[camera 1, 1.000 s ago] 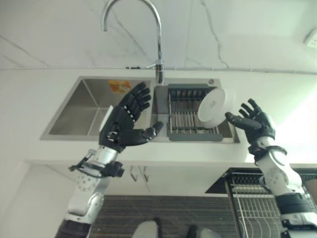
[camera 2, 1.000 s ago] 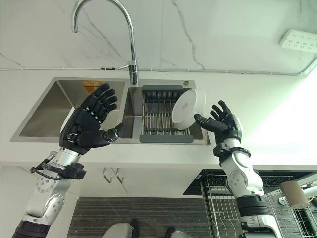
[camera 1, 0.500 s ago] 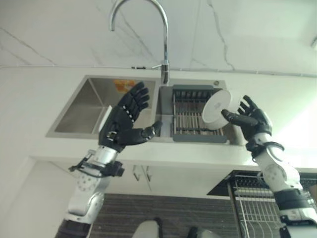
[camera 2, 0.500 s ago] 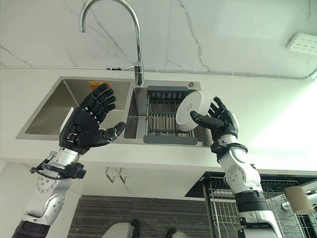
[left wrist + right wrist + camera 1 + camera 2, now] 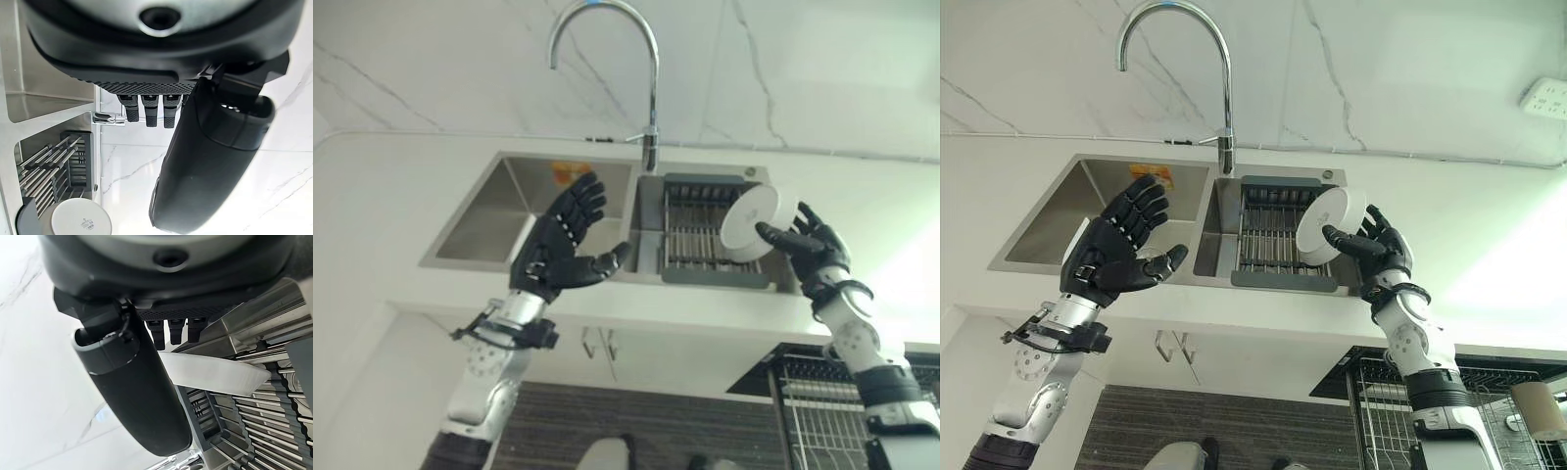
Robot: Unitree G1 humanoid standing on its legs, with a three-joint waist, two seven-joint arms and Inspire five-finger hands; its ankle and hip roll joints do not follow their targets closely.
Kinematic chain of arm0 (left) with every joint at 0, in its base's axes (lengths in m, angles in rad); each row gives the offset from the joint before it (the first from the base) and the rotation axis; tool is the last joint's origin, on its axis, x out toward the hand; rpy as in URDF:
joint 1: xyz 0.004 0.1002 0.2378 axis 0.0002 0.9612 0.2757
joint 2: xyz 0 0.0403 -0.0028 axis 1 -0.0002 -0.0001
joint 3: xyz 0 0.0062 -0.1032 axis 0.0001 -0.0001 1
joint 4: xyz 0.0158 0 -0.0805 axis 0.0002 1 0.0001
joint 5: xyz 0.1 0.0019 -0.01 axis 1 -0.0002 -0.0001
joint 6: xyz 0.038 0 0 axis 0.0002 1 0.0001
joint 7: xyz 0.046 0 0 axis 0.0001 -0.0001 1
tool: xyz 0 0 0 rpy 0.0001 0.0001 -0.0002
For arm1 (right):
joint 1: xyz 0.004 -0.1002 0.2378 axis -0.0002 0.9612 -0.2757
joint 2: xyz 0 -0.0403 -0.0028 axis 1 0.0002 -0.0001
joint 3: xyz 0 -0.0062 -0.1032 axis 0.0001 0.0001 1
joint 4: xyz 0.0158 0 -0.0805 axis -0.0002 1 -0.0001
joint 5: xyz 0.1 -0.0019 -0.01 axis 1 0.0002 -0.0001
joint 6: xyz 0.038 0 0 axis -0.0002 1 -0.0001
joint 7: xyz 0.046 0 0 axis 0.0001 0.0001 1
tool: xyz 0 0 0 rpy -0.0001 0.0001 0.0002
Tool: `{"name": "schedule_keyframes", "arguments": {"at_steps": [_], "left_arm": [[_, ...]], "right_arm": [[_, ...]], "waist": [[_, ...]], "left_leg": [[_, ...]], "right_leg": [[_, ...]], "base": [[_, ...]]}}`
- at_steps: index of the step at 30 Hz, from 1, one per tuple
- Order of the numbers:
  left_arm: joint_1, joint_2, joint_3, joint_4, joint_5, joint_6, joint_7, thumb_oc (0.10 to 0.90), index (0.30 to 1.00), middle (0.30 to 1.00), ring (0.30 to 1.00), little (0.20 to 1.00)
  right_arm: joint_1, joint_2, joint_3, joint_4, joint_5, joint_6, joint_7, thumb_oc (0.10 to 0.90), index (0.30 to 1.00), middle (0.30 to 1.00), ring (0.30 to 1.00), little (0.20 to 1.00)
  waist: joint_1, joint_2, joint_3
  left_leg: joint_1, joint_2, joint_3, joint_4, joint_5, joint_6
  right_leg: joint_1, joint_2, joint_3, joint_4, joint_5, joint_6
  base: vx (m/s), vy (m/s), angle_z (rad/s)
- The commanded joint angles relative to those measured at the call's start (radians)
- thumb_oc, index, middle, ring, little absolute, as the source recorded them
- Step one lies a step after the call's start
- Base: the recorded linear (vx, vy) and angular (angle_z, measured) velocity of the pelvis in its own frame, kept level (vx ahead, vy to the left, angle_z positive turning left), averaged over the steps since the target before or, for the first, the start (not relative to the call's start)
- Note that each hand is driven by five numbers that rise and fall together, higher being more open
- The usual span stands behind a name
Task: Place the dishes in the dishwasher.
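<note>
We see the right hand (image 5: 1383, 250) raised over the right basin of the sink (image 5: 1058, 220), reaching for a white bowl (image 5: 1330, 224) with thumb and fingers spread. The bowl stands on edge, its flat round base turned toward the camera, and it rests in the drying rack (image 5: 1278, 240). In the right wrist view the thumb (image 5: 132, 382) lies across the near side of the bowl's smooth white wall (image 5: 210, 374) while the fingers (image 5: 176, 328) are still spread, so the hand is not yet closed on the bowl.

The left hand (image 5: 1111, 255) is held up in front of the left basin, palm toward the sink, fingers spread and nearly straight, thumb stretched out sideways; it holds and touches nothing. The left wrist view confirms the straight fingers (image 5: 149, 110) and looks past them to the bowl (image 5: 80, 220) and rack.

The sink is a double basin of brushed stainless steel with square corners, set into a pale, glossy countertop (image 5: 1489, 235). The rack is a dark grey plastic frame carrying parallel metal bars. A tall chrome faucet (image 5: 1224, 108) with a hooked gooseneck rises between the basins against a white marble-veined wall (image 5: 1381, 69). Below the counter on the right we note an open dishwasher basket (image 5: 1508, 411) of thin wire.
</note>
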State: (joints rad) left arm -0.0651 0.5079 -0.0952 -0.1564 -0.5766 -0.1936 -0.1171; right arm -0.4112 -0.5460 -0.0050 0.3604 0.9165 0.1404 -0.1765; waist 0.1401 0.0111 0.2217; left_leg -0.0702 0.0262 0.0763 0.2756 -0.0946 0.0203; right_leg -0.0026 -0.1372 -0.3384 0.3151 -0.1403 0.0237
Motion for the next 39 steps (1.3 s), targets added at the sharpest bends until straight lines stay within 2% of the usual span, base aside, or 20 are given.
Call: {"name": "schedule_keyframes", "arguments": {"at_steps": [1,18,23,27,28,29,30,39], "left_arm": [[-0.073,0.048,-0.015,-0.070,-0.010,-0.071,0.009,0.800,0.900,0.900,0.900,0.900],[-0.068,0.067,-0.024,-0.068,-0.021,-0.056,0.020,0.800,0.900,0.900,0.900,0.900],[-0.065,0.076,-0.022,-0.067,-0.030,-0.052,0.018,0.800,0.900,0.900,0.900,0.900],[-0.060,0.080,-0.024,-0.065,-0.034,-0.052,0.016,0.800,0.900,0.900,0.900,0.900],[-0.056,0.083,-0.021,-0.065,-0.036,-0.051,0.013,0.800,0.900,0.900,0.900,0.900],[-0.056,0.082,-0.022,-0.064,-0.035,-0.051,0.013,0.800,0.900,0.900,0.900,0.900],[-0.056,0.082,-0.023,-0.064,-0.035,-0.051,0.014,0.800,0.900,0.900,0.900,0.900],[-0.049,0.079,-0.038,-0.060,-0.028,-0.050,0.028,0.800,0.900,0.900,0.900,0.900]], "right_arm": [[-0.153,-0.049,0.003,0.039,0.047,-0.052,0.010,0.800,0.900,0.900,0.900,0.900],[-0.216,-0.074,0.041,0.131,0.064,-0.022,0.022,0.800,0.900,0.900,0.900,0.900],[-0.227,-0.082,0.040,0.166,0.110,-0.002,0.015,0.800,0.900,0.900,0.900,0.900],[-0.232,-0.078,0.042,0.184,0.133,0.009,0.004,0.712,0.768,0.768,0.768,0.768],[-0.233,-0.079,0.043,0.187,0.133,0.010,-0.003,0.593,0.589,0.589,0.589,0.589],[-0.235,-0.077,0.043,0.191,0.132,0.005,-0.009,0.530,0.495,0.495,0.495,0.495],[-0.236,-0.075,0.045,0.197,0.128,-0.003,-0.016,0.400,0.300,0.300,0.300,0.300],[-0.269,-0.078,0.028,0.228,0.066,-0.089,-0.155,0.400,0.300,0.300,0.300,0.300]], "waist": [[0.010,-0.032,-0.102],[0.036,-0.034,-0.106],[0.046,-0.036,-0.104],[0.052,-0.037,-0.103],[0.054,-0.038,-0.102],[0.055,-0.038,-0.103],[0.056,-0.038,-0.102],[0.065,-0.035,-0.100]], "left_leg": [[0.040,0.031,-0.025,0.024,-0.111,-0.085],[0.038,0.028,-0.039,0.024,-0.104,-0.089],[0.038,0.025,-0.046,0.024,-0.102,-0.090],[0.040,0.022,-0.052,0.024,-0.102,-0.089],[0.041,0.021,-0.053,0.024,-0.102,-0.088],[0.041,0.021,-0.053,0.024,-0.102,-0.088],[0.041,0.021,-0.055,0.024,-0.102,-0.087],[0.045,0.015,-0.062,0.024,-0.103,-0.083]], "right_leg": [[0.047,-0.017,0.020,-0.015,-0.078,0.079],[0.060,-0.026,-0.005,-0.015,-0.084,0.078],[0.065,-0.029,-0.013,-0.015,-0.084,0.078],[0.069,-0.030,-0.017,-0.015,-0.085,0.077],[0.071,-0.031,-0.018,-0.015,-0.085,0.077],[0.071,-0.031,-0.019,-0.015,-0.085,0.077],[0.072,-0.031,-0.020,-0.015,-0.085,0.077],[0.077,-0.035,-0.018,-0.015,-0.082,0.078]], "base": [[0.00,0.000,0.00],[0.02,0.006,0.05],[0.04,0.006,0.04],[0.04,0.005,0.05],[0.04,0.003,0.03],[0.04,0.002,0.06],[0.04,0.001,0.08],[0.03,0.007,0.07]]}}
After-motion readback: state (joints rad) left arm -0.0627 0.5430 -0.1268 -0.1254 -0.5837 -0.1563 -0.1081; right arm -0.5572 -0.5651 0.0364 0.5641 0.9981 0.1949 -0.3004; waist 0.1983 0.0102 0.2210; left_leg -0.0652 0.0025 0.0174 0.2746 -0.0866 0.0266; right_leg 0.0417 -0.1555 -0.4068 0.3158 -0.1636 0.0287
